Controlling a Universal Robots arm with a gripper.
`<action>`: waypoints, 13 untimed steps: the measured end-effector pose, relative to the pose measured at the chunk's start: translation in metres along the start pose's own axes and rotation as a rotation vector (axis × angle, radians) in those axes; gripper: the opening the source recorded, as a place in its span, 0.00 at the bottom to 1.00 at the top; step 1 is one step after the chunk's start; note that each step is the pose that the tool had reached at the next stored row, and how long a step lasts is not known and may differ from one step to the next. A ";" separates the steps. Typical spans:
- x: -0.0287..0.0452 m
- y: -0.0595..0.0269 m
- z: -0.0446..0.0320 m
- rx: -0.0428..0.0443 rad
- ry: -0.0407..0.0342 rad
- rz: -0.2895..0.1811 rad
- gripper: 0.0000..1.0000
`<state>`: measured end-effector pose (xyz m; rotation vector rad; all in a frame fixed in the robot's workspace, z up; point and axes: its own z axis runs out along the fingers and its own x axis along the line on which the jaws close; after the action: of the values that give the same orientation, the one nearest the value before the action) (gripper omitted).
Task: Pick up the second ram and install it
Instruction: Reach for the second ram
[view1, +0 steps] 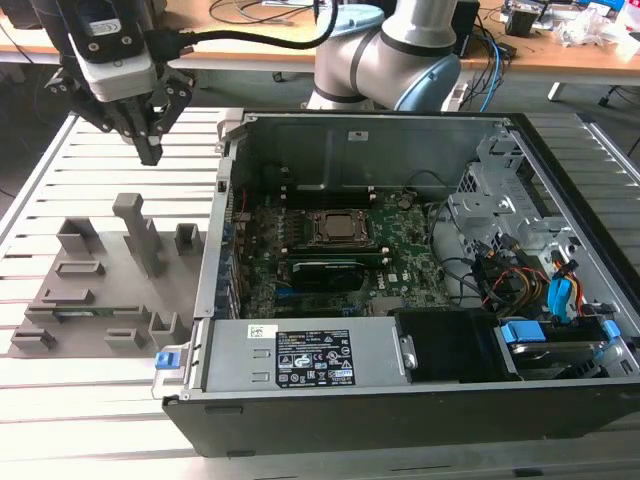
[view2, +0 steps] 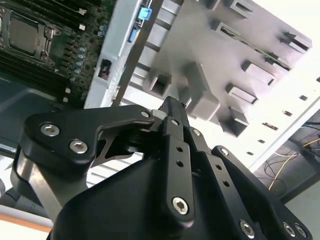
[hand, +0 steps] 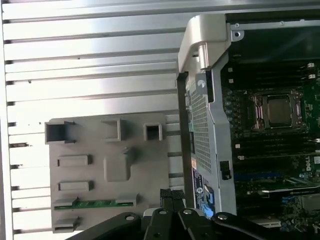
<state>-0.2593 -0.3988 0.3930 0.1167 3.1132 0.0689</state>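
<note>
The second ram (view1: 88, 314) is a thin green stick lying in a slot of the grey fixture plate (view1: 75, 272), near the plate's front, at the exterior view's left. Its green edge (hand: 95, 203) is plain in the first wrist view, and in the second wrist view it is a thin line (view2: 252, 47). My gripper (view1: 149, 152) hangs high over the back of the fixture, well above the stick and apart from it. Its black fingers (view2: 172, 107) are shut together with nothing between them, and their tips (hand: 171, 195) show in the first wrist view.
An open computer case (view1: 380, 400) stands beside the fixture, at the exterior view's right. Inside lie the green motherboard (view1: 405, 235) and the square CPU socket (view1: 335, 228). The case's grey side wall (hand: 205, 125) rises between fixture and board. A tall grey post (view1: 140, 235) stands on the fixture.
</note>
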 end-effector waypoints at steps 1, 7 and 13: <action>0.0056 -0.0004 -0.0001 0.0000 0.0000 0.000 0.11; 0.0302 -0.0023 -0.0005 0.0000 0.0000 0.000 0.11; 0.0556 -0.0042 -0.0009 0.0000 0.0000 0.000 0.11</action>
<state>-0.3151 -0.3989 0.3924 0.1164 3.1132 0.0689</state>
